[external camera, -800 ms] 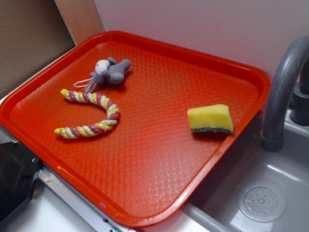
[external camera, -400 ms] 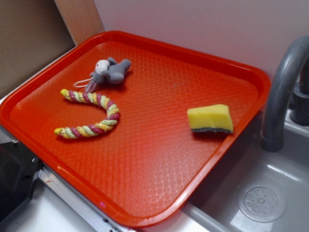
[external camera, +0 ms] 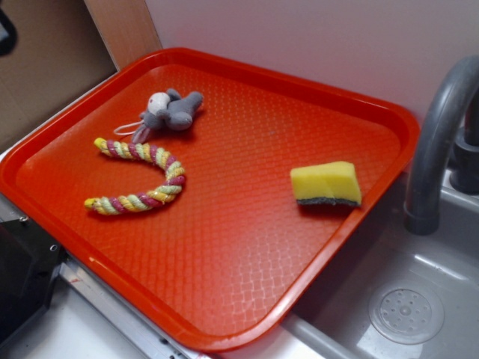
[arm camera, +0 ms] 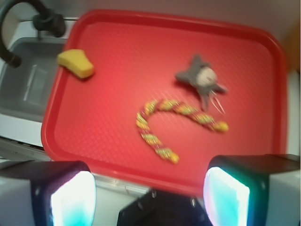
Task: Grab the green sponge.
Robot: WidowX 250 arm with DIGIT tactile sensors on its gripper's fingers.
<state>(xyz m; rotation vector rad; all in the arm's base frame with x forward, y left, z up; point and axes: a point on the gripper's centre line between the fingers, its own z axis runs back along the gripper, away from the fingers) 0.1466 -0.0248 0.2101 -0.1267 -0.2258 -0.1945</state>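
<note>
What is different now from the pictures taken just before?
A dark part of the robot has come into the top left corner of the exterior view. Nothing was taken hold of. The green sponge, rope toy and plush toy stayed in place on the tray.

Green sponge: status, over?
Gripper open, high above the tray's edge, nothing held. Green sponge untouched near the tray's sink-side rim. Rope toy and plush well clear.

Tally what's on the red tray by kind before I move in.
Sponges: 1, the green sponge near the sink-side rim of the tray
Rope toys: 1, the braided rope toy
Plush toys: 1, the grey plush toy
Total: 3
</note>
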